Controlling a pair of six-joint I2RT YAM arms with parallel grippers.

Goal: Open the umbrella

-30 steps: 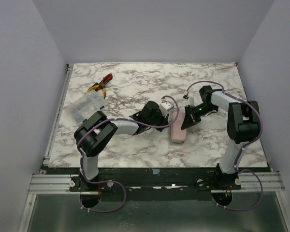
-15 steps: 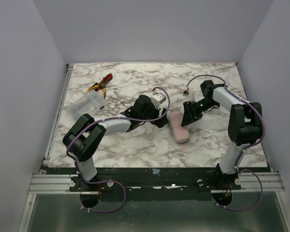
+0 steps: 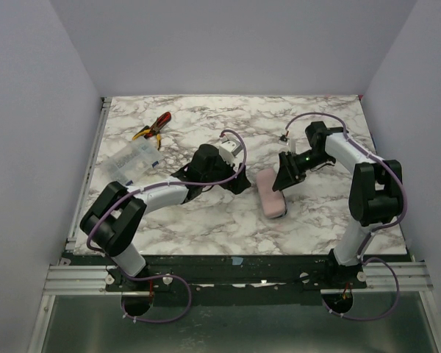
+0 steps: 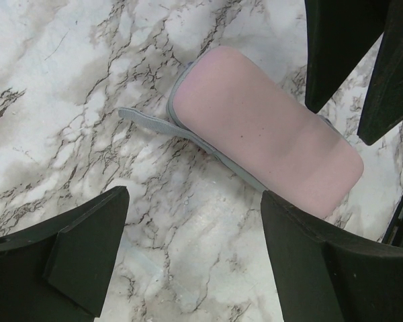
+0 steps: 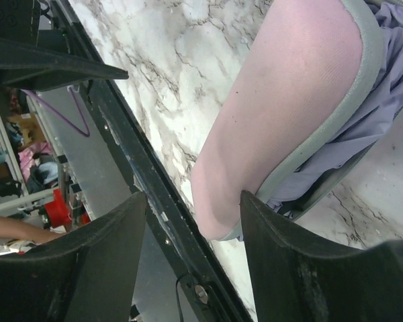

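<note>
The umbrella [image 3: 270, 193] lies folded on the marble table, wrapped in a pink sleeve [image 4: 262, 134] with grey trim and a grey strap [image 4: 144, 119]. Lavender fabric [image 5: 383, 87] shows under the sleeve in the right wrist view. My left gripper [image 3: 237, 182] stands open just left of the umbrella, with only bare marble between its fingers [image 4: 60, 255]. My right gripper [image 3: 284, 181] is open at the umbrella's right side. In its own view the sleeve's near end [image 5: 218, 208] sits beside one finger [image 5: 302, 261], not clamped. The right gripper's fingers [image 4: 349, 54] also show in the left wrist view.
Red-and-yellow pliers [image 3: 153, 127] lie at the back left, and a clear plastic box [image 3: 131, 162] sits near the left edge. A black rail [image 5: 154, 201] runs along the table's near edge. Walls close in on the left, back and right.
Both grippers went from shut to open. The left arm drew back to the left, away from the umbrella. The umbrella shifted slightly and now lies free on the table.
</note>
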